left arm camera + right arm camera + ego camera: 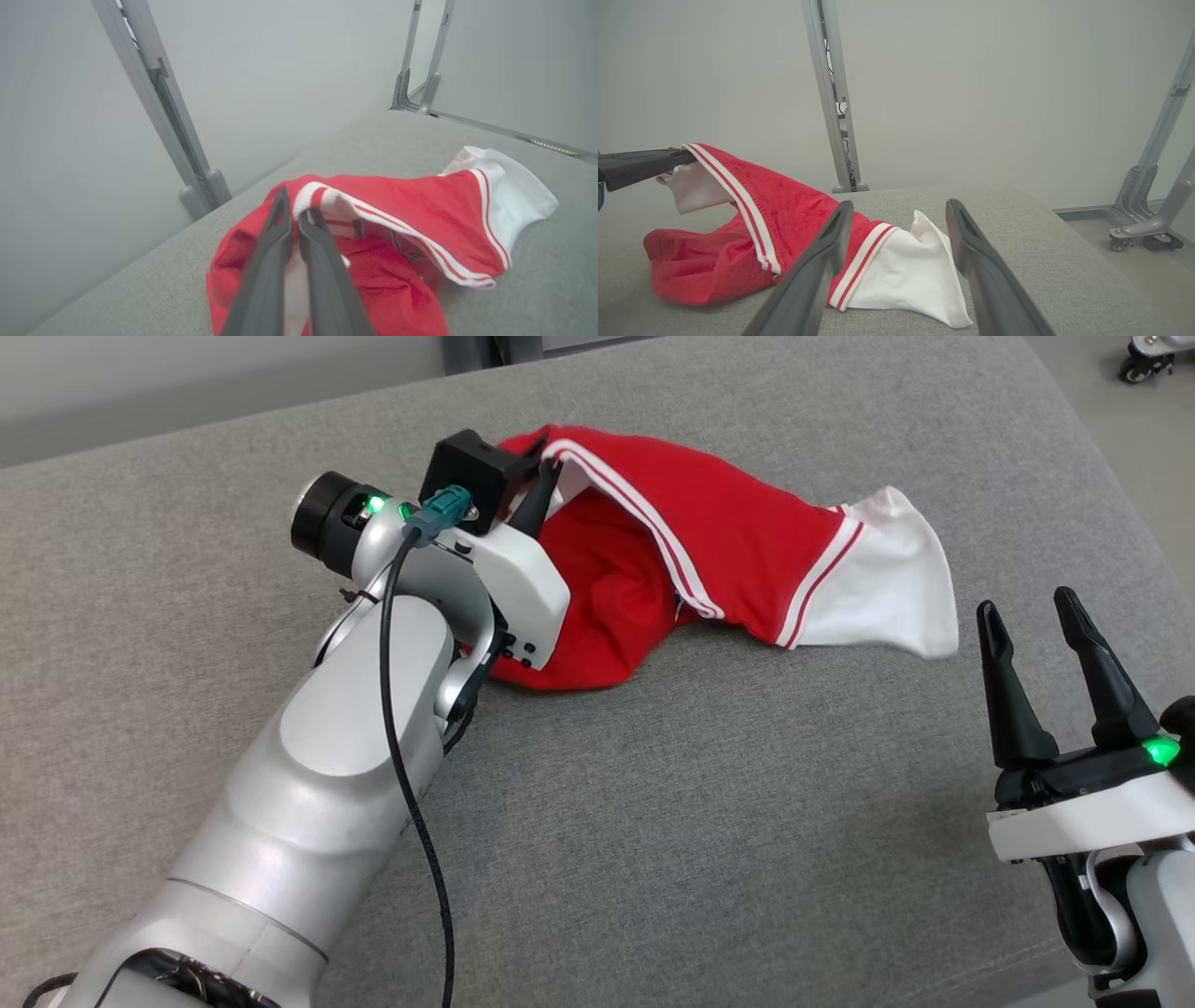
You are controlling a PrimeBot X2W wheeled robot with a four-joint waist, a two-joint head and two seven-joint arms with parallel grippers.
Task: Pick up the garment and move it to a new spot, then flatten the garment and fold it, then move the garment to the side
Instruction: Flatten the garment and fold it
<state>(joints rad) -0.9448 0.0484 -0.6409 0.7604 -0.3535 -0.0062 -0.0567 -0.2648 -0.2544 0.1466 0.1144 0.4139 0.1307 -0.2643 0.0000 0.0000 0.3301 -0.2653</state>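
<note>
Garment is seen crumpled on the grey surface, its white end nearest the right gripper, whose jaws are held open, clear of it. Farther off, its striped edge is pinched in the closed jaws of the left gripper, presumably to be lifted away.

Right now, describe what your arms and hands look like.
The left arm is rounded silver-grey with a white wrist shell; a black cable runs along it to a teal plug near a green light. The left hand has two long, dark, tapering fingers. The right hand matches, on a black base above a white band, with its own green light.
</note>
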